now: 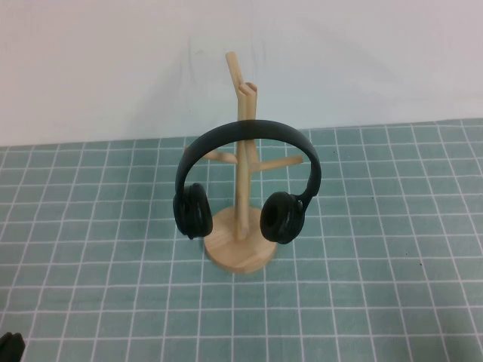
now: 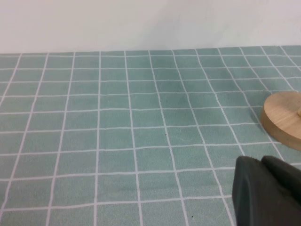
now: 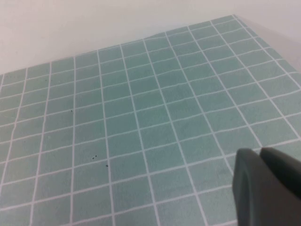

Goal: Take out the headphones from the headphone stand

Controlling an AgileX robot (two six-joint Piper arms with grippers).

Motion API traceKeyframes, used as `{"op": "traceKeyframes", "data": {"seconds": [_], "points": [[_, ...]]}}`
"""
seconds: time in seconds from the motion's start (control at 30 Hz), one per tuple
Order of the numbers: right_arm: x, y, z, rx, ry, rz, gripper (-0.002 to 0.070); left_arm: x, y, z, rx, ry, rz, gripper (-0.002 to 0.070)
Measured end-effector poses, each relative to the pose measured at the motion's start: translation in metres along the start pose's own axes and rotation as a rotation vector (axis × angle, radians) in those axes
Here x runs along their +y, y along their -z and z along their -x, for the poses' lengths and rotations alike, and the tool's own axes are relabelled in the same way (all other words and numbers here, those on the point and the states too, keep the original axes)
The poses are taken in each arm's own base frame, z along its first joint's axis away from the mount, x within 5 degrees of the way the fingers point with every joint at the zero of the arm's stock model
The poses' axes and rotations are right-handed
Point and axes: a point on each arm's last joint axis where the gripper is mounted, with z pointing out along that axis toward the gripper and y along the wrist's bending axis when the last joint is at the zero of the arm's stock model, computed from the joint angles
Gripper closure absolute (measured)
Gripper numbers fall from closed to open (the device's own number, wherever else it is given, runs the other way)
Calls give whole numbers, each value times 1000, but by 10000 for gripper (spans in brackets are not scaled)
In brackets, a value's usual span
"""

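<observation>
The matte black headphones (image 1: 249, 130) hang on the light wood headphone stand (image 1: 243, 98) in the middle of the table; the headband rests over the side pegs and the two ear cups hang just above the round base. My left gripper (image 2: 261, 160) is shut and empty, low at the near left, well short of the stand; a bit of that arm shows in the high view (image 1: 9, 347). The edge of the stand's base (image 2: 282, 117) shows in the left wrist view. My right gripper (image 3: 259, 151) is shut and empty over bare cloth, outside the high view.
A green cloth with a white grid (image 1: 362, 286) covers the table. A white wall (image 1: 362, 53) rises right behind the stand. The cloth's far right corner (image 3: 233, 18) shows in the right wrist view.
</observation>
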Motion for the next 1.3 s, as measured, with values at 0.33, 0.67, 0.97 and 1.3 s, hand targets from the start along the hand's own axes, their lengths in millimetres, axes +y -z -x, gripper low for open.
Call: {"op": "traceKeyframes", "data": {"seconds": [0.33,0.67,0.97,1.3], "points": [[0,0,0,0,0,0,684,0,0,0,0,0,0,680],[0,0,0,0,0,0,684,1,0,0,-1,-22,8,680],[0,0,0,0,0,0,684,1,0,1,-15,-24,10,680],[0,0,0,0,0,0,684,-1,0,2,-37,35,-9,680]]}}
